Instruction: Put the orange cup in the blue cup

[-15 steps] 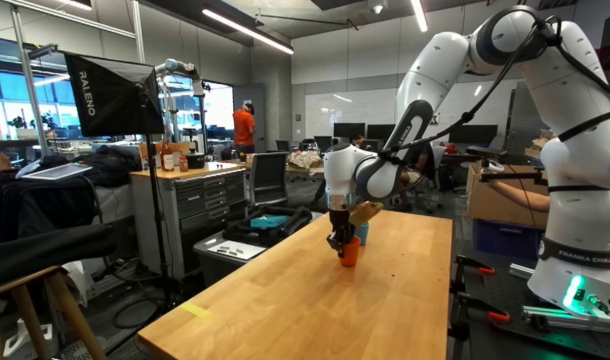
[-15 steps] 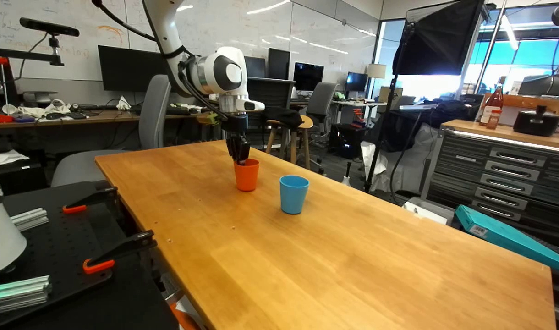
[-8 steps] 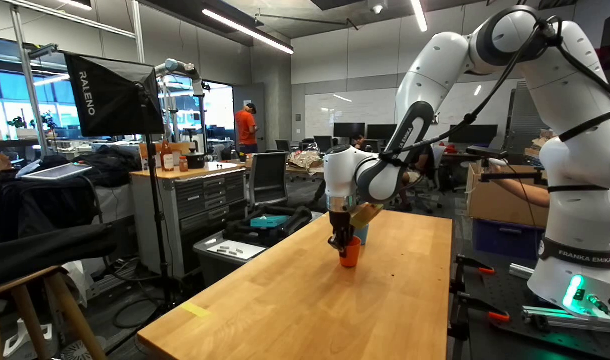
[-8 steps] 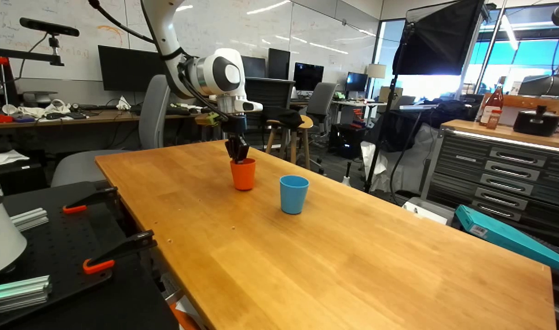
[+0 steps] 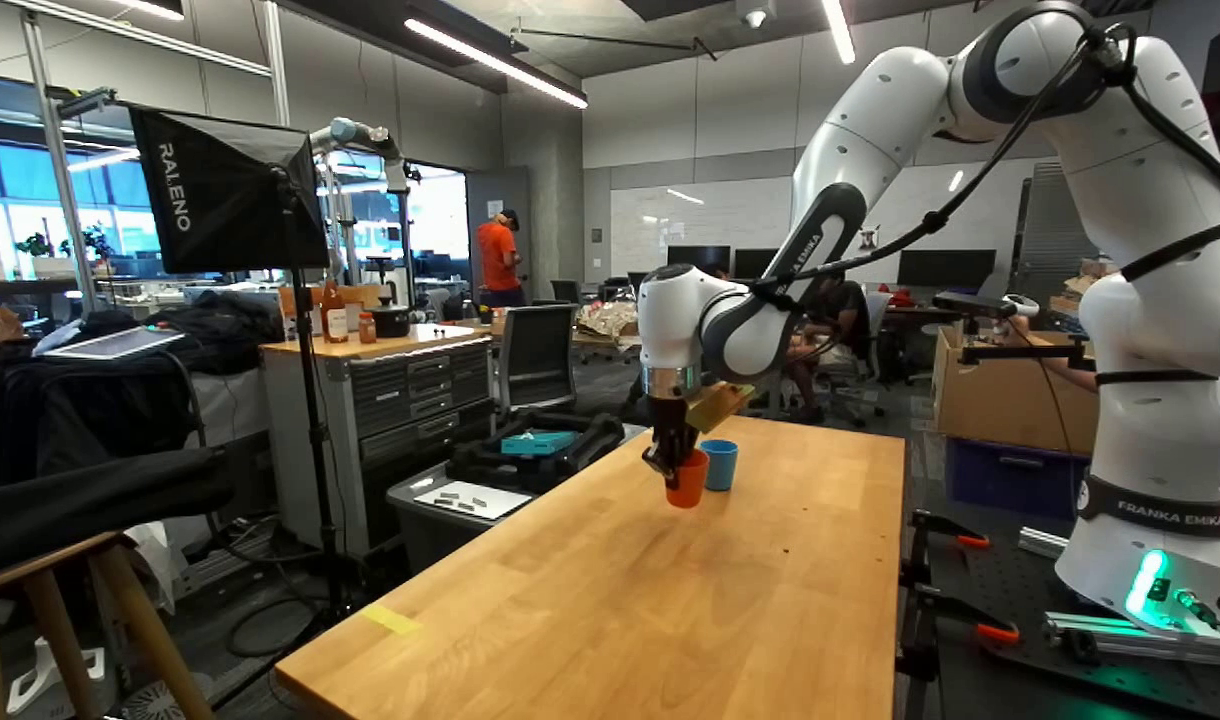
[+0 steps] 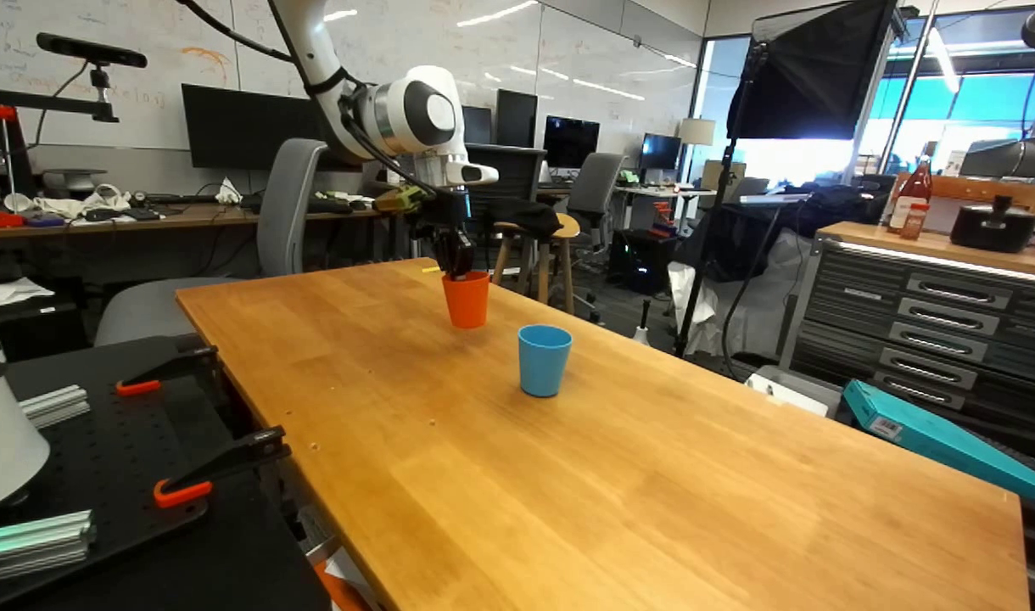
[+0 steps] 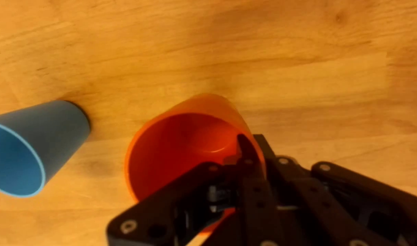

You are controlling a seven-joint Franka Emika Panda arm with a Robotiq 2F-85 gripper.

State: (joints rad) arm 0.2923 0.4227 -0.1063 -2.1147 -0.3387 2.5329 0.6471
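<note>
The orange cup [image 5: 687,482] hangs just above the wooden table, slightly tilted, with its mouth up. My gripper [image 5: 674,474] is shut on its rim wall; in the wrist view [image 7: 252,139] one finger is inside the orange cup [image 7: 181,147] and one is outside. The gripper [image 6: 459,275] and the orange cup [image 6: 467,302] also show in an exterior view. The blue cup [image 6: 544,361] stands upright, mouth up, on the table, apart from the orange cup. It shows beside the orange cup in an exterior view [image 5: 721,466] and at the left of the wrist view [image 7: 58,133].
The wooden table [image 6: 653,492] carries both cups' area. Black clamps with orange tips [image 6: 220,467] grip its edge on the robot's side. A grey bin [image 5: 420,520] and a drawer cabinet [image 5: 370,430] stand beside the table. A yellow tape strip [image 5: 392,619] is on it.
The orange cup, held in my gripper, has risen off the table over the last half second. The arm has lifted with it. The blue cup has not moved.
</note>
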